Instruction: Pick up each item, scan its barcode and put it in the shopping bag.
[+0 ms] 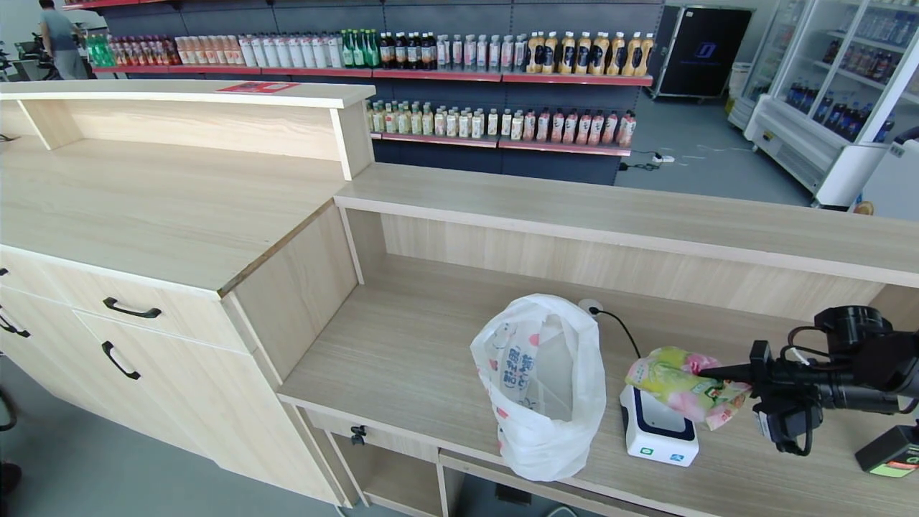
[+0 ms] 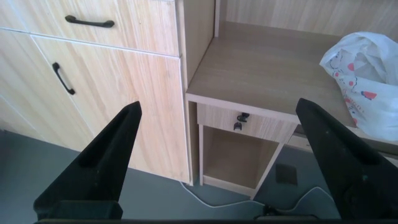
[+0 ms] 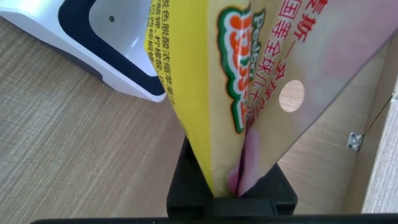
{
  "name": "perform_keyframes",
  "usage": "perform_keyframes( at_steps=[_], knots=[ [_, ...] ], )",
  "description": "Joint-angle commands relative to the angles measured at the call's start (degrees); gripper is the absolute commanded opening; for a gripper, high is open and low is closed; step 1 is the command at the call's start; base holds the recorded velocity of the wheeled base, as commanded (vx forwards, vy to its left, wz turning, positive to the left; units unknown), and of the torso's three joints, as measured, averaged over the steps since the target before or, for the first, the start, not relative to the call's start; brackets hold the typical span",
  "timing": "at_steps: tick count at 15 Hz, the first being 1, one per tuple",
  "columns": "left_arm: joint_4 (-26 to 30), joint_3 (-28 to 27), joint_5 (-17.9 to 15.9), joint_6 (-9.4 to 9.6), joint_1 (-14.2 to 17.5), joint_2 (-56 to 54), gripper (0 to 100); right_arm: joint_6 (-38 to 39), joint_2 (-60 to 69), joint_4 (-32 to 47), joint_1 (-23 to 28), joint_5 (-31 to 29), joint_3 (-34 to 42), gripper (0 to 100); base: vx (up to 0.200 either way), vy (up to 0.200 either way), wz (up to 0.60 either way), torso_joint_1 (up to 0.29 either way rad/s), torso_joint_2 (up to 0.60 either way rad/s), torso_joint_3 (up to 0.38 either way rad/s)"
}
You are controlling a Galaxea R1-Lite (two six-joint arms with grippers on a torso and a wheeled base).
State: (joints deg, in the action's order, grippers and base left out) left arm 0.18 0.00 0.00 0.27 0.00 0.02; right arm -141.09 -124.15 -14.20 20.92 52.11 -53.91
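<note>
We are carrying out the scan step. The right gripper is clamping the snack packet by one sealed edge, and the packet is hanging just above the scanner, overlapping its far side. The scanner is standing on the counter, just beside the shopping bag, whose mouth is gaping upward. The left gripper is hanging off the counter's front edge with its jaws wide apart, holding nothing.

To do this step well, we are aiming to present the barcode panel squarely to the scanner's dark window. We cannot tell which face of the packet is carrying the barcode, so we are likely needing a slow wrist roll. We are judging the film as thin and slippery, so the grip on the seam should not be loosened. When we are moving on to the bag, its soft rim may fold inward, so we are planning to release well inside the mouth.
</note>
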Motion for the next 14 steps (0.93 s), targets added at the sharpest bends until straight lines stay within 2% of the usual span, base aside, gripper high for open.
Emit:
perform_keyframes(
  at_steps=[1, 2, 4, 6, 7, 9, 10, 11, 12, 14],
  knots=[
    [0.0, 0.0, 0.0, 0.0, 0.0, 0.0, 100, 0.9, 2.7, 0.2, 0.0, -0.2, 0.2, 0, 0.0, 0.0, 0.0, 0.0, 0.0, 0.0],
    [0.0, 0.0, 0.0, 0.0, 0.0, 0.0, 100, 5.0, 5.4, 0.8, -0.1, -0.1, 0.4, 0, 0.0, 0.0, 0.0, 0.0, 0.0, 0.0],
    [0.0, 0.0, 0.0, 0.0, 0.0, 0.0, 100, 19.3, 12.9, 1.5, -0.6, -0.2, 2.1, 0, 0.0, 0.0, 0.0, 0.0, 0.0, 0.0],
    [0.0, 0.0, 0.0, 0.0, 0.0, 0.0, 100, 40.6, 22.3, 0.8, -3.0, -0.7, 3.3, 0, 0.0, 0.0, 0.0, 0.0, 0.0, 0.0],
    [0.0, 0.0, 0.0, 0.0, 0.0, 0.0, 100, 52.1, 26.9, 0.7, -3.9, -3.7, 3.2, 0, 0.0, 0.0, 0.0, 0.0, 0.0, 0.0],
    [0.0, 0.0, 0.0, 0.0, 0.0, 0.0, 100, 74.9, 35.5, 0.7, -4.8, -13.2, 4.5, 0, 0.0, 0.0, 0.0, 0.0, 0.0, 0.0],
    [0.0, 0.0, 0.0, 0.0, 0.0, 0.0, 100, 81.8, 37.6, 0.7, -5.3, -16.2, 5.0, 0, 0.0, 0.0, 0.0, 0.0, 0.0, 0.0],
    [0.0, 0.0, 0.0, 0.0, 0.0, 0.0, 100, 95.7, 41.7, 0.7, -6.7, -24.3, 5.9, 0, 0.0, 0.0, 0.0, 0.0, 0.0, 0.0],
    [0.0, 0.0, 0.0, 0.0, 0.0, 0.0, 100, 103.8, 43.6, 0.8, -7.9, -31.5, 6.4, 0, 0.0, 0.0, 0.0, 0.0, 0.0, 0.0],
    [0.0, 0.0, 0.0, 0.0, 0.0, 0.0, 100, 114.9, 46.9, 0.7, -10.5, -48.9, 7.7, 0, 0.0, 0.0, 0.0, 0.0, 0.0, 0.0]
  ],
)
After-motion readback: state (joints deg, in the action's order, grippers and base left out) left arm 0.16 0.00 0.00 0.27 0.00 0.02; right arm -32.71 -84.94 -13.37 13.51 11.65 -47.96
